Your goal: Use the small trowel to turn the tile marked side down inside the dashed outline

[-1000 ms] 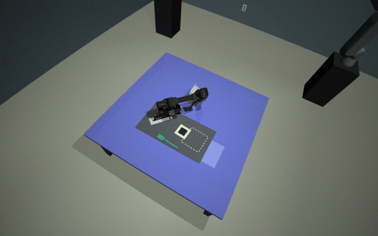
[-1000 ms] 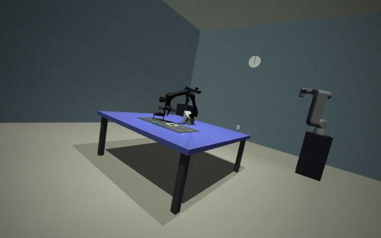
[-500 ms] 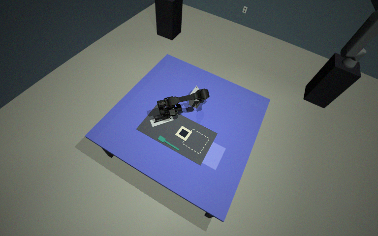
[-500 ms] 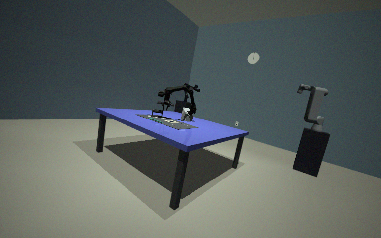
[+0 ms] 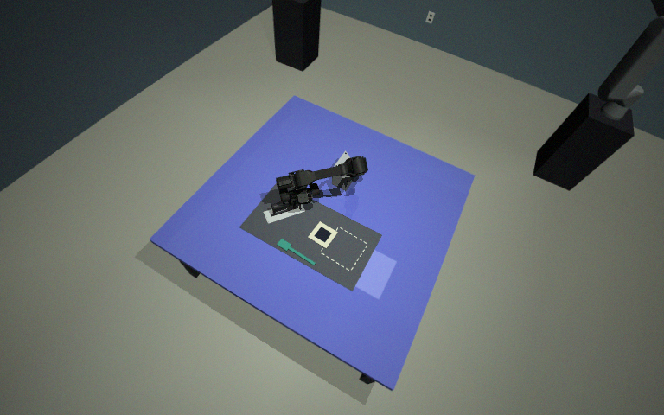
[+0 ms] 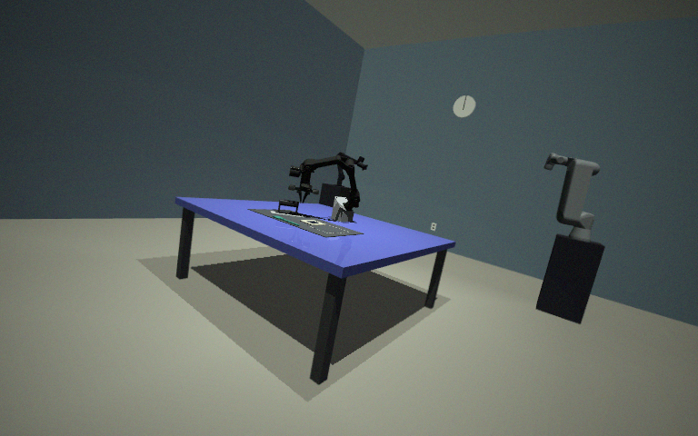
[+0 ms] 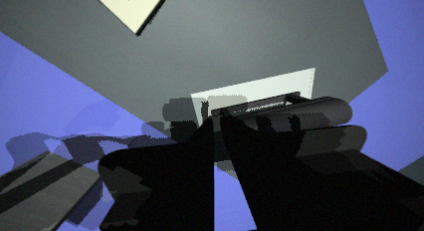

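The tile is cream with a dark square facing up. It overlaps the left corner of the dashed outline on the grey mat. A flat trowel with a white blade and a raised dark handle lies blade down at the mat's far left. A smaller green trowel, with a square blade and thin handle, lies along the mat's near edge. My gripper points down, its tips nearly together, at the dark handle's end. I see nothing clearly pinched.
The grey mat lies on the blue table. A pale rectangle shows beside the mat's right end. My arm's base stands behind the mat. Another arm stands on a black pedestal away from the table.
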Controlling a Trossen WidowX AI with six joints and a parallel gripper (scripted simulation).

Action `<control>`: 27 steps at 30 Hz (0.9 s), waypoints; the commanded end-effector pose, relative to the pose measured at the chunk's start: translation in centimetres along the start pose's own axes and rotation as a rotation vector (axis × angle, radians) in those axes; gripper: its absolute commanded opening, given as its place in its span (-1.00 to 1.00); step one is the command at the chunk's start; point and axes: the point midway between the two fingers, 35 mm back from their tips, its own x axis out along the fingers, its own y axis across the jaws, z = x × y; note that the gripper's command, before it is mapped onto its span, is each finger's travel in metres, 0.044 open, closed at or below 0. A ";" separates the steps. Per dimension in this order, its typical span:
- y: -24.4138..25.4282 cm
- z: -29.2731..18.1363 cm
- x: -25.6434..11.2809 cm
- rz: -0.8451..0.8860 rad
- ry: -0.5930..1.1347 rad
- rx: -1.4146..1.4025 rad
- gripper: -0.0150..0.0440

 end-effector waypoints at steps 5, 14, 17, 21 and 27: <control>0.0 0.0 0.0 0.000 0.000 0.000 -0.49; 0.0 0.0 0.0 0.000 0.000 0.000 -0.40; 0.0 0.0 0.0 0.000 0.000 0.000 -0.15; 0.0 0.0 0.0 0.000 0.000 0.000 -0.15; 0.0 0.0 0.0 0.000 0.000 0.000 -0.15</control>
